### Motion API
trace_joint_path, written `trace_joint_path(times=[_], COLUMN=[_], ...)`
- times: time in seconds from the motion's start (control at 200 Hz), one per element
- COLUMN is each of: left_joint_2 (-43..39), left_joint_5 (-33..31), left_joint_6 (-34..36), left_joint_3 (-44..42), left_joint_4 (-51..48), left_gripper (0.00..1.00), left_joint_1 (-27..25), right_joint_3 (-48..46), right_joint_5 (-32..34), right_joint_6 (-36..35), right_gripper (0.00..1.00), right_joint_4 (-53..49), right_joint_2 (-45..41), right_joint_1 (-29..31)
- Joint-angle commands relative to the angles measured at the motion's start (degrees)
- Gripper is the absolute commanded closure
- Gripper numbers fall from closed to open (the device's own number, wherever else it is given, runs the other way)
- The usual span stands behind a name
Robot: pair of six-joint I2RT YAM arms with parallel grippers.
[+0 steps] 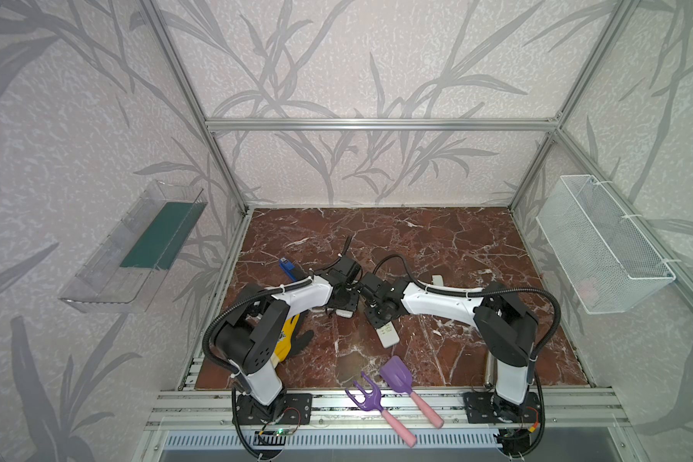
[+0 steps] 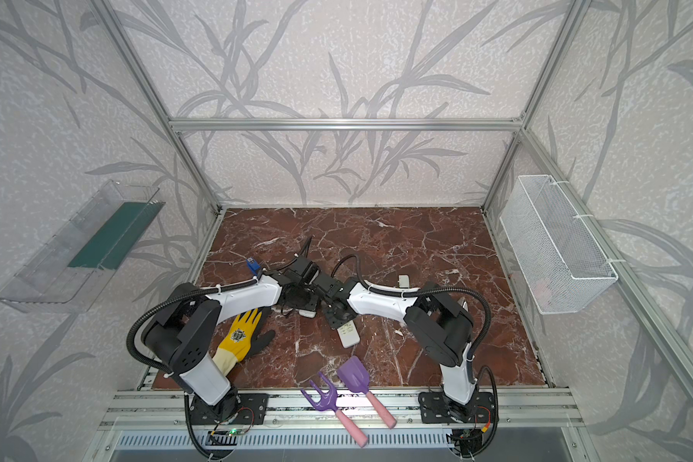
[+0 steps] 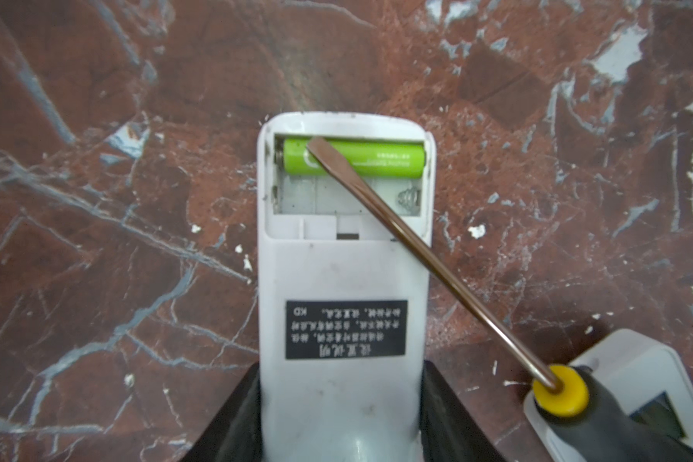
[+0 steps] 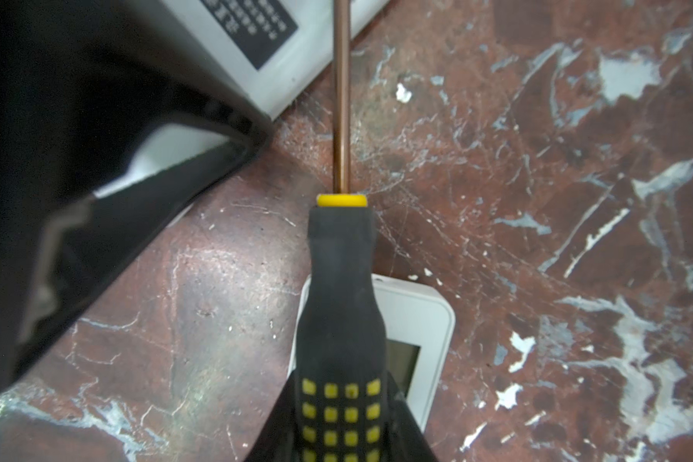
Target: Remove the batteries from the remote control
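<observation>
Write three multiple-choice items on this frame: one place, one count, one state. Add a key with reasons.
1. The screwdriver tip lies over:
A. the green battery
B. the black label
C. the bare table

2. How many batteries are in the remote, in its open compartment?
A. none
B. one
C. two

3. The right gripper is:
A. open, holding nothing
B. shut on a glove
C. shut on the screwdriver handle

Key:
1 A: in the left wrist view the flat tip overlaps one end of the battery.
2 B: one slot is filled and the other shows its bare spring.
3 C: in the right wrist view its jaws close on the black-and-yellow handle.
</observation>
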Motion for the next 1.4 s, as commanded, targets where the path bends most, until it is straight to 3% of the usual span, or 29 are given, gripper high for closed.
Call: trace_joint_path(times=[0.0, 0.39, 0.94, 1.395], left_joint_2=[4.5, 2.4, -2.1, -1.3], left_joint_5=[2.6, 1.4, 4.6, 2.3], left_joint_6=[-1.2, -0.2, 1.9, 0.6], left_joint_3=[-3.2, -4.8, -8.0, -7.0], left_joint_4=[-3.8, -2.5, 1.8, 0.1], left_gripper=[0.64, 0.66, 0.7, 0.74], left_joint_1=[-0.1, -0.2, -0.8, -3.5], right_joint_3=[-2.4, 13.5, 17.8, 26.0], right_joint_5=[-1.0, 0.2, -0.3, -1.2], right_joint_6=[1.1, -5.8, -5.9, -7.3], right_gripper=[1.0, 1.0, 1.0, 1.0], right_joint_4=[-0.7, -24.4, -30.1, -36.1], right_joint_2=[-0.7, 2.0, 3.3, 10.1], right_joint_1=[-0.1, -0.1, -1.8, -2.1])
